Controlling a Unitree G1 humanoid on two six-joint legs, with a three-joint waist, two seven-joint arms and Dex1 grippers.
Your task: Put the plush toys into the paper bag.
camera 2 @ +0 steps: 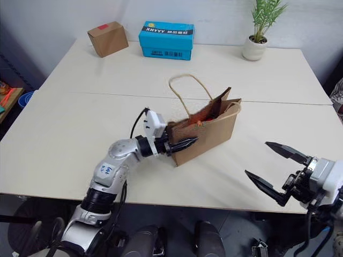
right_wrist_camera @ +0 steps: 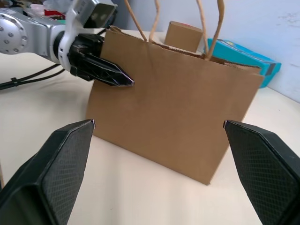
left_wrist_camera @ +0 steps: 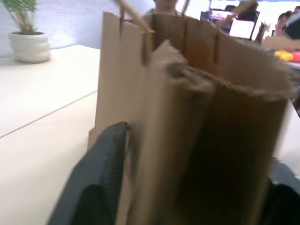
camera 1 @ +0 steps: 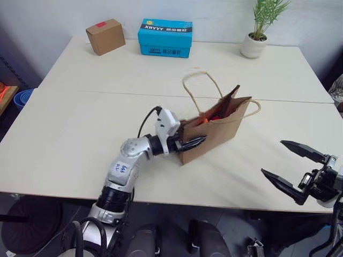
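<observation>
One plain brown kraft paper bag (camera 1: 217, 128) with two thin twisted loop handles stood upright on the pale desk (camera 1: 80, 118), its mouth open. Inside the mouth showed two soft toys pressed together: a bright orange plush toy (camera 1: 202, 120) and a red plush toy (camera 1: 216, 115); little of either could be seen above the rim.

The left gripper (camera 1: 194, 143) lay level at the near end of the bag, one black finger (right_wrist_camera: 110, 74) against the outer wall and the folded side panel between the two fingers, as the left wrist view showed. The fingers were partly closed around that panel, but whether they actually pinched the paper I could not tell.

The right gripper (camera 2: 278, 172) hung apart from the bag, beyond its broad side, its two fingers spread wide and holding nothing. From between those fingers the bag's broad face stood straight ahead, with bare desk in the gap.

Three other things stood well beyond the bag, along the far edge of the desk: one small brown cardboard box with a red label (camera 1: 105, 36), one bright blue printed carton (camera 1: 165, 38), and one green plant in a white pot (camera 1: 259, 29). None stood between the fingers and the bag.
</observation>
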